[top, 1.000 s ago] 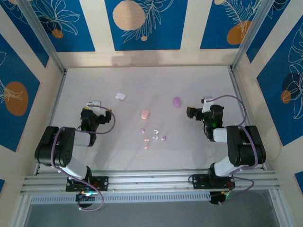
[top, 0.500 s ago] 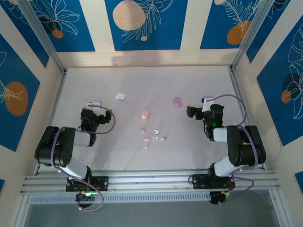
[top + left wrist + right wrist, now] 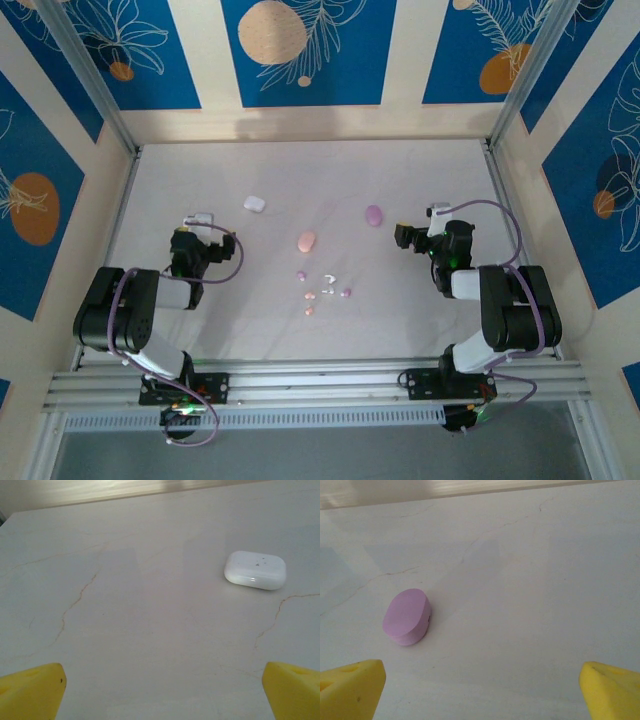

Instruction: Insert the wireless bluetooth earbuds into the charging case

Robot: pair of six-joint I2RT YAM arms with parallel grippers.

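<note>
Currently pre-grasp; nothing inserted yet. Stock as follows.

1. Wireless bluetooth earbuds (image 3: 326,291) — approx. six, pink/white/purple, loose in a small cluster on worktop (image 3: 430,170), centre, between the two arms. Likely staged mid-worktop for reach from either side. Apart from every case.
2. Pink case (image 3: 306,241) — just beyond cluster, nearest to the buds. Appears closed; too small to confirm.
3. White case (image 3: 255,569) — beyond cluster to the left, ahead of L arm. Lies flat, lid shut, so needs opening before loading.
4. Purple case (image 3: 406,616) — beyond cluster to the right, ahead of R arm. Closed, well apart from the fingertips.
5. Left end effector (image 3: 160,692) — released, jaws at full spread, yellow fingertips (image 3: 31,690) at frame corners. Holds nothing, touches nothing; hovers aimed toward white case.
6. Right end effector (image 3: 480,690) — likewise released, max. spread, empty. Points toward purple case, no contact.

Est. next: pick a case, open lid, then buds one by one.
</note>
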